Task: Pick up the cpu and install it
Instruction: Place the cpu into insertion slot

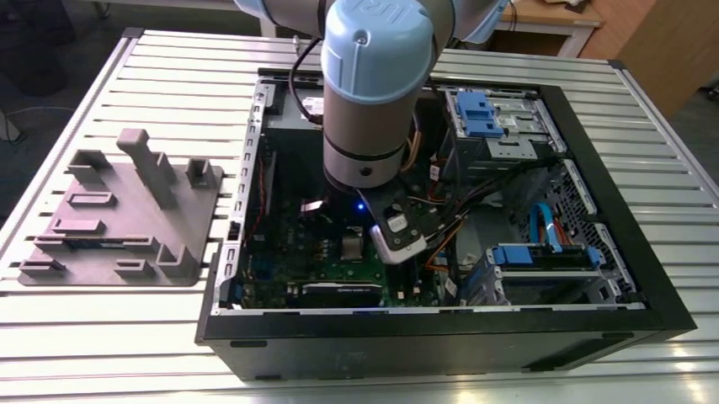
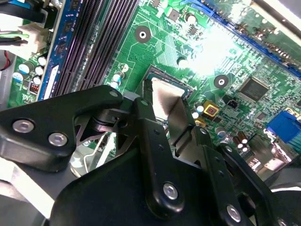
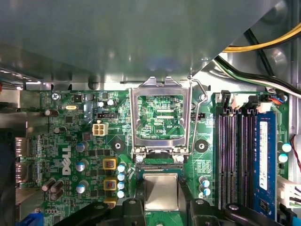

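A: Motherboard (image 3: 56,141) colour?
B: Green, with black and blue memory slots (image 3: 233,160). The cpu (image 3: 161,190) is silvery-beige, the end effector (image 2: 171,126) black.
A: Outside the black case (image 1: 450,347)?
B: Grey tray (image 1: 113,202), pale bench (image 1: 113,337) ribbed in stripes.

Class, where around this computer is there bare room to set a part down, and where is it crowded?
Bare table: in front of the tray, and past the case on the exterior view's right. Crowded: the narrow strip between tray and case, and inside it, cables, drive bays, claw gripping the cpu.
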Robot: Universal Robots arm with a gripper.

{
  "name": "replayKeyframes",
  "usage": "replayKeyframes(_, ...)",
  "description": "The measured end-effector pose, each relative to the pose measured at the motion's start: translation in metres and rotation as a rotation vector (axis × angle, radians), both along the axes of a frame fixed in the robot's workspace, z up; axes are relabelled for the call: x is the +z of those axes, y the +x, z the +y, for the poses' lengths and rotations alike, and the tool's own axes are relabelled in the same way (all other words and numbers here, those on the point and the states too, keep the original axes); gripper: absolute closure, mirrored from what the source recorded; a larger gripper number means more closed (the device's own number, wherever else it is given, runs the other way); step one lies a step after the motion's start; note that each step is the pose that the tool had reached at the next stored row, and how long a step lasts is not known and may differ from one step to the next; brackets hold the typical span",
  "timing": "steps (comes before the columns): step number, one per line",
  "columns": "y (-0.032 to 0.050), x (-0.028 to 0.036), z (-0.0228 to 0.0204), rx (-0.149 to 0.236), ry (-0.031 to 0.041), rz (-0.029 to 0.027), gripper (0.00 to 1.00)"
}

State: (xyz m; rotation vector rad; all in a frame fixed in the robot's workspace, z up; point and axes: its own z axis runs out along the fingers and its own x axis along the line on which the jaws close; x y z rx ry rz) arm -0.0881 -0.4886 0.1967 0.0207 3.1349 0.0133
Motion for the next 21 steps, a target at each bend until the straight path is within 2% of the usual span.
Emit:
replayKeyframes(10, 0.0005, 0.0011, -0.0002, 0.0, -0.0009, 0.0, 0.61)
replayKeyframes(13, 0.0005, 0.0011, -0.0003, 0.0, -0.0008, 0.0, 0.6)
replayKeyframes(14, 0.0005, 0.001, -0.0003, 0.0, -0.0006, -0.0001, 0.54)
replayKeyframes(21, 0.0006, 0.0014, -0.0004, 0.0, -0.0005, -0.0002, 0.54)
